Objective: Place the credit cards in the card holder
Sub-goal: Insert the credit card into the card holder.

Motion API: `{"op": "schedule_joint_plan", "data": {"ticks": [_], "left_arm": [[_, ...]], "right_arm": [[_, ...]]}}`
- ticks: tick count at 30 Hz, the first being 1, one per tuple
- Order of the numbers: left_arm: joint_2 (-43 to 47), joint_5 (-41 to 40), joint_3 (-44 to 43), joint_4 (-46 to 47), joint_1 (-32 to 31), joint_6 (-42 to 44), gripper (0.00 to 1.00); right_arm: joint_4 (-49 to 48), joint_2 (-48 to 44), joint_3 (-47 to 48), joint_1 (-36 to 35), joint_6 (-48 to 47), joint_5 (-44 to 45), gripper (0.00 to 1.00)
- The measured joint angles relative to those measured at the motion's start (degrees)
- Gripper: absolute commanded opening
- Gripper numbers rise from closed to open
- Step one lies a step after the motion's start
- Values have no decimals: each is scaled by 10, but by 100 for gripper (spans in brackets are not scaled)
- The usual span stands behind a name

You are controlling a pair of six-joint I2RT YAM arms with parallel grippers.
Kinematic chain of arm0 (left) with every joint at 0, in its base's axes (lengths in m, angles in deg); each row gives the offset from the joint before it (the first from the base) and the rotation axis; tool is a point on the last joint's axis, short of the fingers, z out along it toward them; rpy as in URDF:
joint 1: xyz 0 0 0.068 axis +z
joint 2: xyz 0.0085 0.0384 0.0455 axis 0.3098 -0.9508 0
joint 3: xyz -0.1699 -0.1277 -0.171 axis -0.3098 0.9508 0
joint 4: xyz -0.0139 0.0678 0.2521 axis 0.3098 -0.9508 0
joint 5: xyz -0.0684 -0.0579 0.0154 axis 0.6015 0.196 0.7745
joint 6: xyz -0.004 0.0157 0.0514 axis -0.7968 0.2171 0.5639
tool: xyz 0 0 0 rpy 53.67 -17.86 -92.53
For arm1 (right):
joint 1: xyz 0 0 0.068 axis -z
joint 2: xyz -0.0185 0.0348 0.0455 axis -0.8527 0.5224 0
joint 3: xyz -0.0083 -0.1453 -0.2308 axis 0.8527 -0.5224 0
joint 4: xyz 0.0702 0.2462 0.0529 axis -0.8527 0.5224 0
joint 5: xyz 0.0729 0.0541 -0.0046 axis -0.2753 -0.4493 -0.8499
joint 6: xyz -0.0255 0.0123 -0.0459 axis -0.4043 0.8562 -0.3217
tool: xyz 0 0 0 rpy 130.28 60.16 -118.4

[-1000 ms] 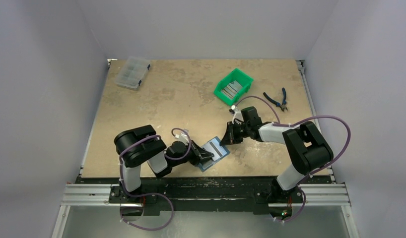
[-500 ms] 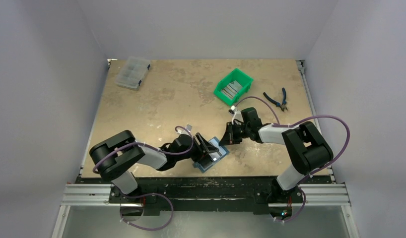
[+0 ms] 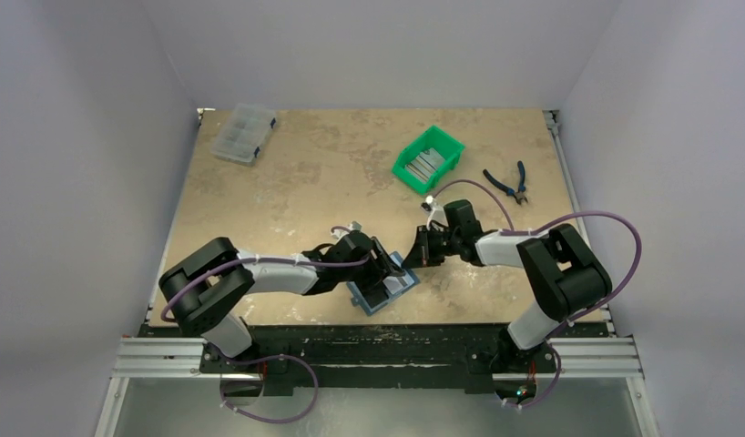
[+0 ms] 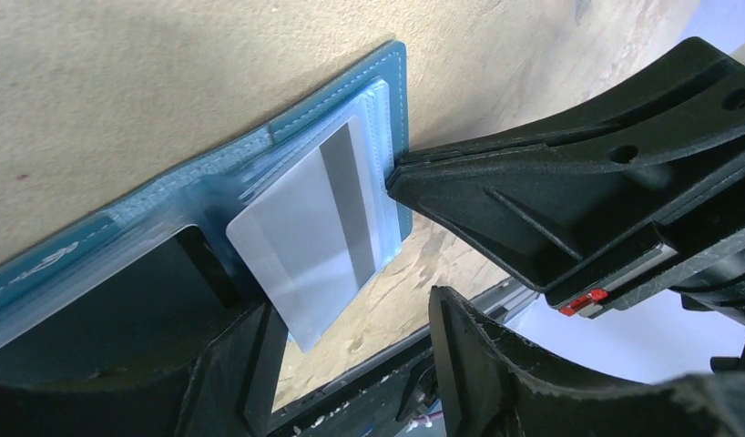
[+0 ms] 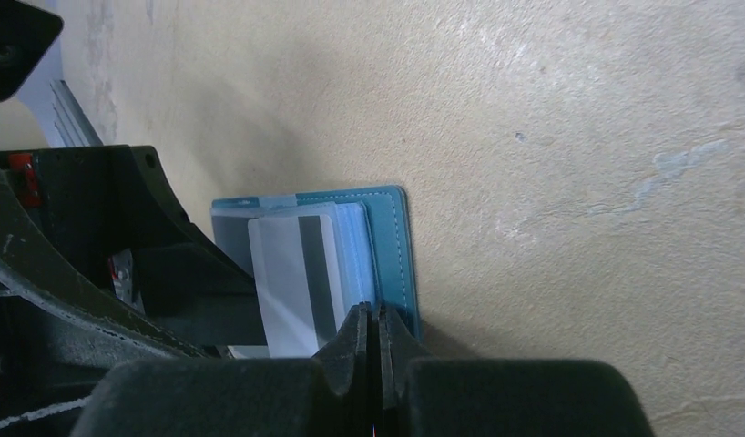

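The card holder [image 4: 123, 218] lies open near the table's front edge, teal with grey-blue pockets [image 3: 367, 301]. One silvery credit card [image 4: 305, 246] with a dark stripe sits partly in a pocket, its lower corner sticking out [image 5: 291, 282]. My left gripper [image 4: 351, 314] is open, its fingers on either side of that corner and not touching it [image 3: 380, 271]. My right gripper [image 5: 373, 319] is shut, its tips pressing on the holder's right edge [image 3: 413, 258]. More credit cards [image 3: 426, 165] lie in the green bin [image 3: 407, 173].
Blue-handled pliers [image 3: 507, 182] lie right of the bin. A clear compartment box [image 3: 244, 134] stands at the far left corner. The two grippers are close together over the holder, by the table's front edge.
My left gripper has opened and let go of the card, which stays in the pocket. The left arm has risen a little over the holder. The right gripper has not moved.
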Motion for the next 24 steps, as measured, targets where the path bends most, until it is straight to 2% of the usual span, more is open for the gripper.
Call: {"op": "schedule_joint_plan", "data": {"ticks": [7, 11, 13, 17, 21, 24], "left_arm": [[-14, -45, -42, -56, -22, -16, 69], [-9, -54, -43, -57, -26, -26, 78], [-4, -53, -43, -62, -26, -28, 90], [24, -54, -45, -116, -24, -26, 94], [33, -55, -75, -191, -23, -12, 93], [42, -54, -79, -210, -22, -11, 92]], "right_arm": [[-65, -2, -29, 7, 34, -5, 0], [-83, -2, -37, 7, 48, -10, 0], [-80, -3, -37, 7, 49, -13, 0], [-52, -13, -37, 1, 47, -19, 0], [-30, -17, -37, -5, 40, -26, 0], [-19, -17, -37, -5, 37, -27, 0]]}}
